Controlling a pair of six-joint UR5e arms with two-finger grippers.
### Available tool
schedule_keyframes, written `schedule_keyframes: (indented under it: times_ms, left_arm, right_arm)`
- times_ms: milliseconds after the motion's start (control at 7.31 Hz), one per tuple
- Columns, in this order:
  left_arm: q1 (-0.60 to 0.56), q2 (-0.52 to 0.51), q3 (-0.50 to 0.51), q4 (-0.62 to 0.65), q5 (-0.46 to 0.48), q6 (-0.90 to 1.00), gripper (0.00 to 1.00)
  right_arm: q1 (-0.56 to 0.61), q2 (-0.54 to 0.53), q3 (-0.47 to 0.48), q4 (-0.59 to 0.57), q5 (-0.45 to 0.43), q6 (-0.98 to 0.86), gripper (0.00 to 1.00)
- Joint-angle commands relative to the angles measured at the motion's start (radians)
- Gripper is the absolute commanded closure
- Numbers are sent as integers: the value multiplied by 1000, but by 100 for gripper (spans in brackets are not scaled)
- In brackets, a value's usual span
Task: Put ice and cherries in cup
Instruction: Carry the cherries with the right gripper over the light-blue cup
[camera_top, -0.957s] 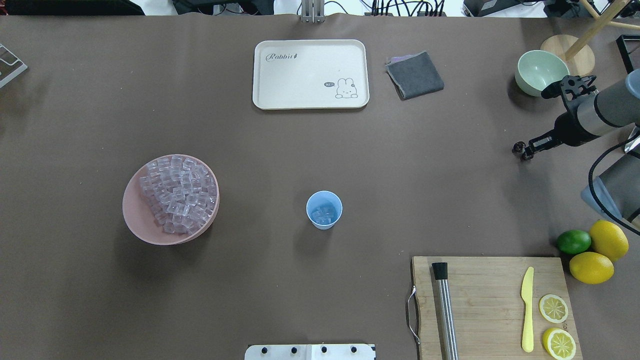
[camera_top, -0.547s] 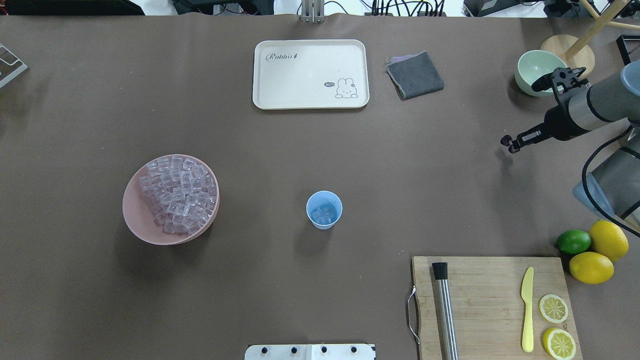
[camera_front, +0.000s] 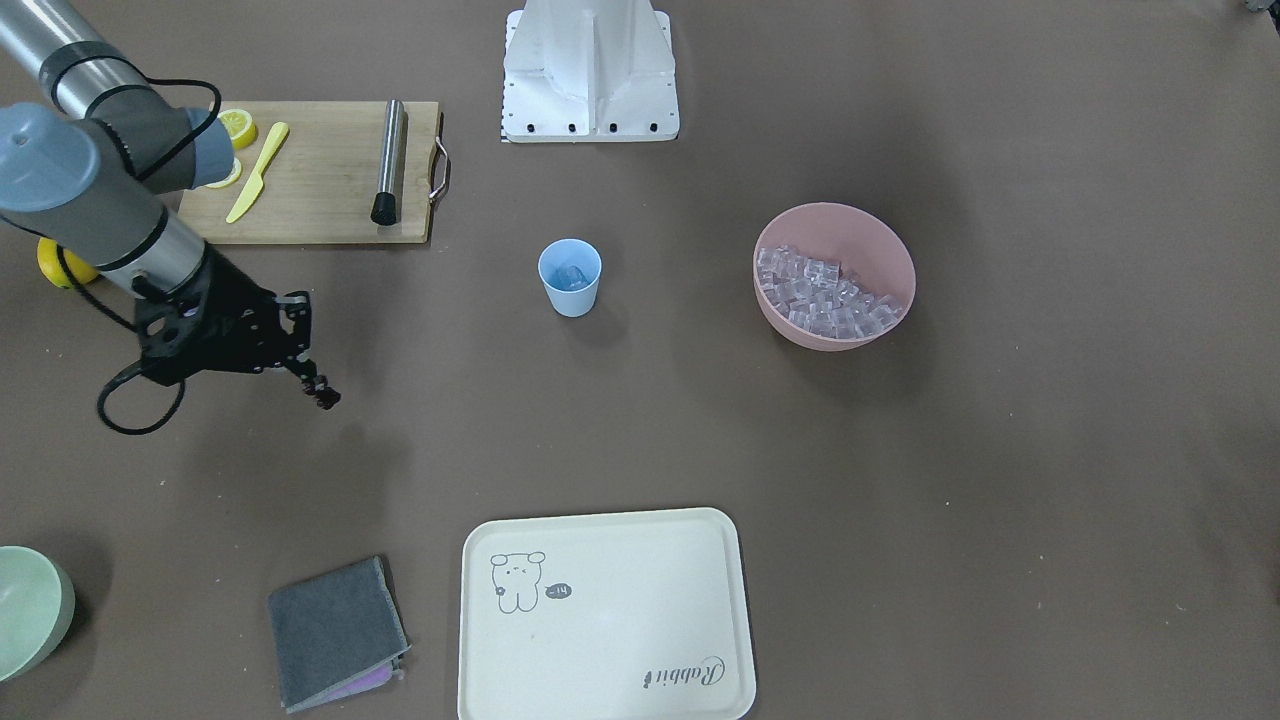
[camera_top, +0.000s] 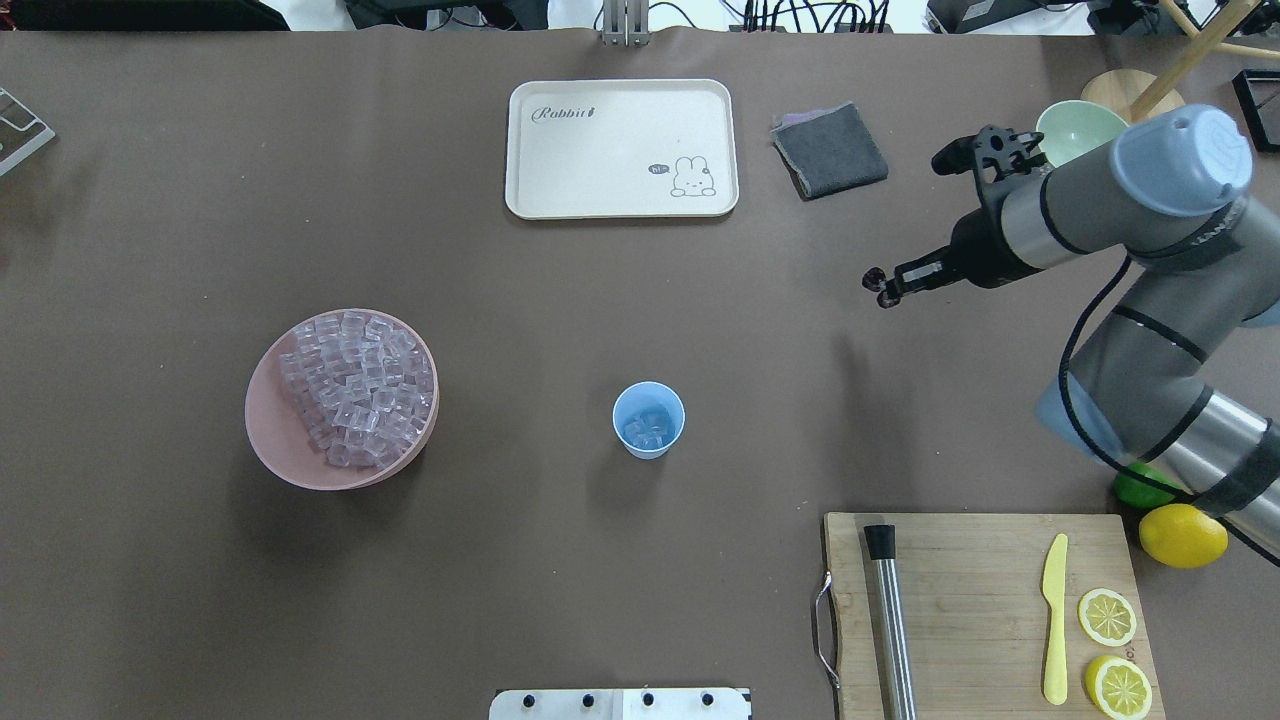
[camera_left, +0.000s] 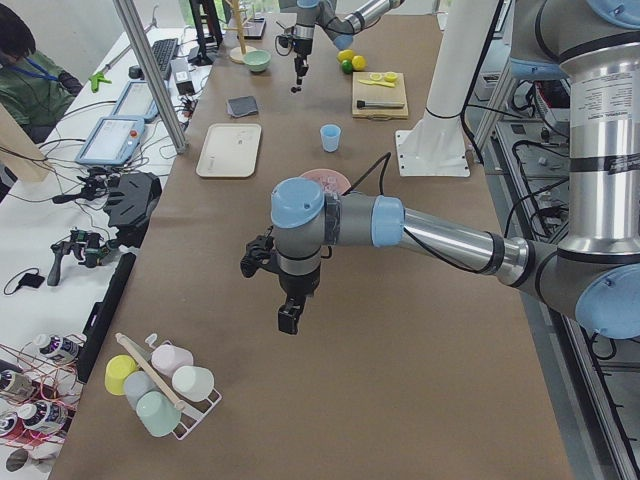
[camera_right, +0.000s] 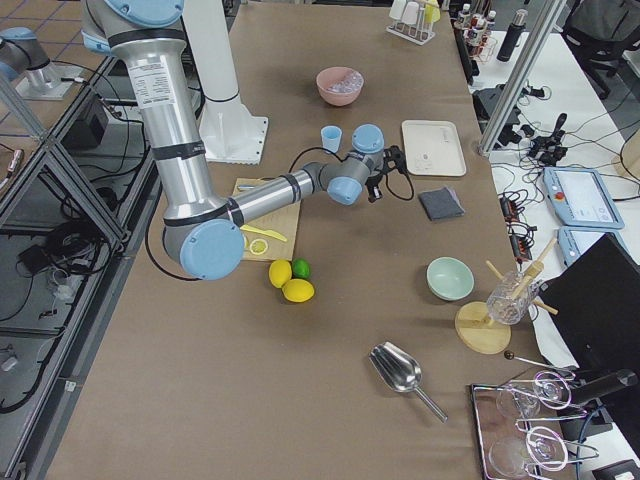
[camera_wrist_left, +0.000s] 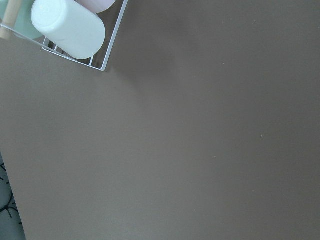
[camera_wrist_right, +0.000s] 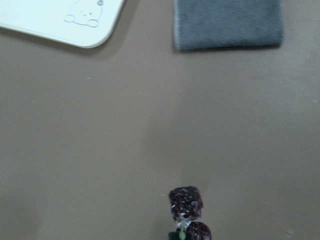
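The light-blue cup (camera_top: 649, 420) stands mid-table with a few ice cubes (camera_top: 645, 430) inside; it also shows in the front view (camera_front: 570, 277). More ice (camera_top: 360, 390) fills the pink bowl (camera_top: 265, 440) to its left. My right gripper (camera_top: 895, 282) is shut on the dark cherries (camera_top: 878, 277), held above the table right of and beyond the cup. The cherries hang at the bottom of the right wrist view (camera_wrist_right: 186, 202). My left gripper (camera_left: 289, 318) hovers over bare table far from the cup; I cannot tell whether it is open.
A cream tray (camera_top: 620, 148) and grey cloth (camera_top: 830, 150) lie at the back, with a pale green bowl (camera_top: 1075, 125) at back right. A cutting board (camera_top: 980, 600) with muddler, knife and lemon slices is front right, beside a lemon (camera_top: 1182, 535). A cup rack (camera_wrist_left: 70, 30) is by the left arm.
My right arm has swung left from beside the green bowl toward the table's middle, carrying the cherries. The cup and pink bowl have not moved.
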Motion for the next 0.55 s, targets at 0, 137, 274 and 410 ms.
schedule_keyframes:
  times_ms: [0,137,274,410]
  left_arm:
    - [0,1,2,0,-6,-1,2]
    - [0,1,0,0,-8,0,2]
    - [0,3,3,2,-20,0,2]
    - [0,3,6,2,-21,0,2]
  right_arm:
    - [-112,120,28,-12,-82,177,100]
    - [-137,161,74,-88,-98,184,100]
    - [-155,200,147,-213,-107,184,100]
    - [-189,239,190,-285,-125,196,100]
